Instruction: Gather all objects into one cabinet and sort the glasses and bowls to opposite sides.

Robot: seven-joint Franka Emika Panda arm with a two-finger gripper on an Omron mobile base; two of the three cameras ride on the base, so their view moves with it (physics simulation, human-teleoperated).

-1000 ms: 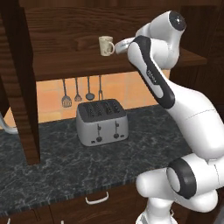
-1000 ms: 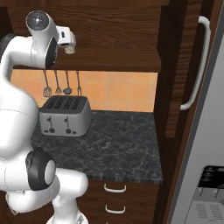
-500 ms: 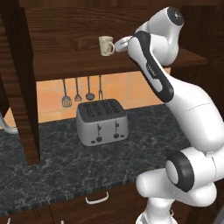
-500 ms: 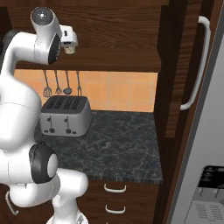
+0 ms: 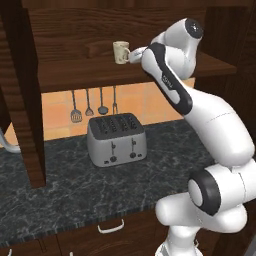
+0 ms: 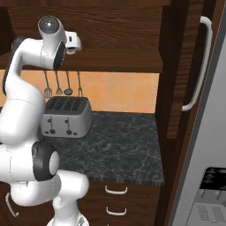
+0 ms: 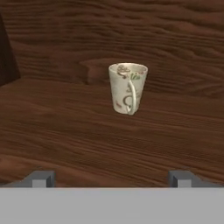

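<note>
Standing wide apart, the jaws of the gripper (image 7: 110, 178) hold nothing, and only the grey gripper body and its two grey fingertips (image 7: 40, 179) show at the bottom of the hand view. Straight ahead of them, with bare shelf between, a cream mug (image 7: 127, 88) stands upright on the plank shelf (image 7: 65, 131) of the dark wood cabinet (image 5: 60, 30), its handle turned toward the gripper. Behind the mug is only the bare back wall. From the left base view the mug (image 5: 121, 52) is just left of the arm's wrist. Below the shelf, a grey toaster (image 5: 116, 138) sits on the dark stone counter (image 5: 75, 190), with utensils (image 5: 89, 102) hanging on the wall behind it.
</note>
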